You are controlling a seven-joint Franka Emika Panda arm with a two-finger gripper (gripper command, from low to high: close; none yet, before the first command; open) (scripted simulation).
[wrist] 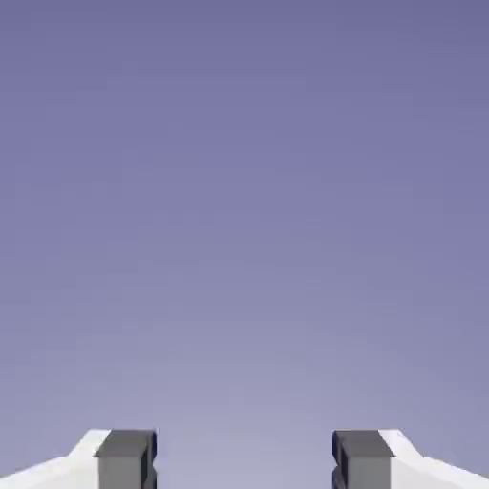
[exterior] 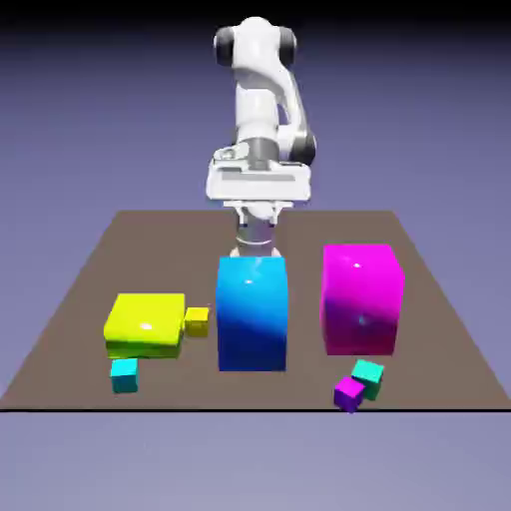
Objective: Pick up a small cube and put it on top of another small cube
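The tiny purple cube (exterior: 348,392) lies near the table's front edge at the exterior view's right, touching a small teal cube (exterior: 368,377). Left of the middle, the tiny yellow cube (exterior: 197,320) rests against the big flat yellow block (exterior: 146,324). My gripper (exterior: 257,208) hangs high over the back of the table, behind the tall blue block (exterior: 252,312) and far from both cubes. In the hand view my gripper (wrist: 244,460) is open, with only the plain backdrop between its grey fingertips (wrist: 126,458). Neither cube shows in the hand view.
A big magenta block (exterior: 361,297) stands just behind the purple and teal cubes. A small cyan cube (exterior: 124,374) sits in front of the flat yellow block. The brown table (exterior: 70,299) ends just in front of the purple cube.
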